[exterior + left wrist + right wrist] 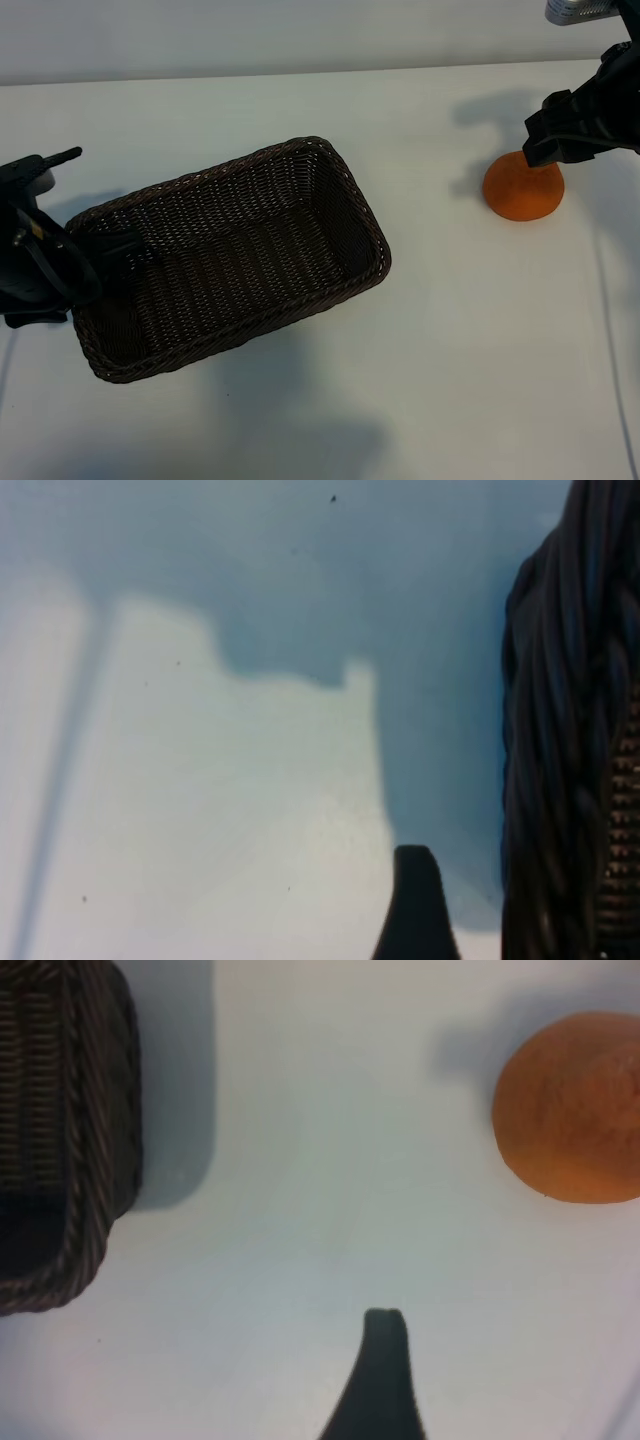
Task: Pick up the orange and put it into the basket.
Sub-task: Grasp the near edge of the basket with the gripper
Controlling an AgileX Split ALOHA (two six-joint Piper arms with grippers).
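Left hand (70, 262) is sitting at the basket's near-left end in the exterior view, its fingers spread fairly wide and gripping nothing; the dark body is overlapping the braided rim there, and whether a finger is touching the wicker cannot be told. From its own wrist view, one dark fingertip (415, 905) is showing just beside the basket's rim, with bare counter (450, 380) beyond. That placement is looking like a bracing position, meant to keep the basket from sliding when the fruit drops in, though that is a judgement.

Moving rightward, the basket (350, 215) is lying empty and at a slant across the counter, its long side angling up toward the far right, so its open mouth is facing upward and ready to receive.

Farther right, well apart from the basket, the orange (523, 190) is resting on the counter. Right hand (570, 135) is hanging just above and behind it, fingers likewise wide apart and empty; its wrist view is showing the orange (570, 1110) off to one side of a fingertip (385, 1360), so the fruit is not yet between the fingers and the pickup is not yet done.
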